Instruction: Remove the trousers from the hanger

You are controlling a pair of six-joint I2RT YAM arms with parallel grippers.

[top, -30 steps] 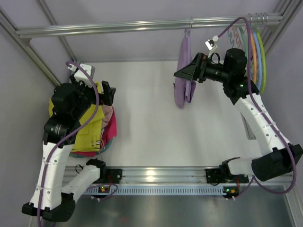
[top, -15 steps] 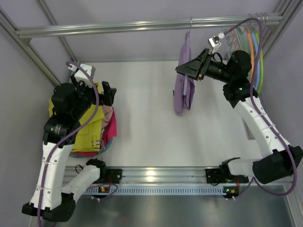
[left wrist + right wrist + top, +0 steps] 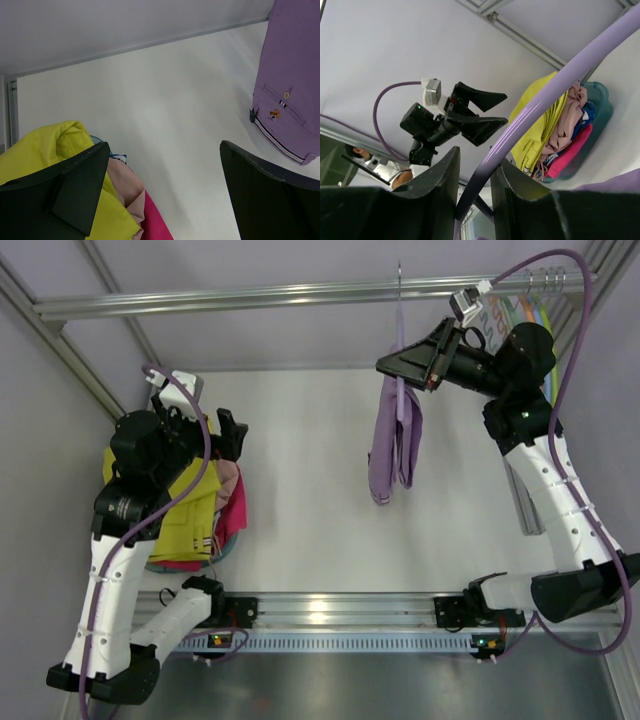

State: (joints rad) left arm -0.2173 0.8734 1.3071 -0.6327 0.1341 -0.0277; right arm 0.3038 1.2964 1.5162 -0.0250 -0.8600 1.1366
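Clamps the right tool on a glossy, rounded lilac hanger; shows that grip from the right wrist and from above. Hangs the soft lilac trousers from it, above the smooth white worktop; reveals their button and striped edge only from the left wrist. Spreads the left tool wide over crumpled yellow trousers in a teal basket.

Robotics lab test cell. Cues: grey aluminium extruded frame bar overhead; plain pale lilac wall panels boxing in white surface. 2 machines: white-and-black left robot arm, matching right robot arm, both bolted to silver slotted mounting rail at near edge. Purple data cable loops from wrist camera.
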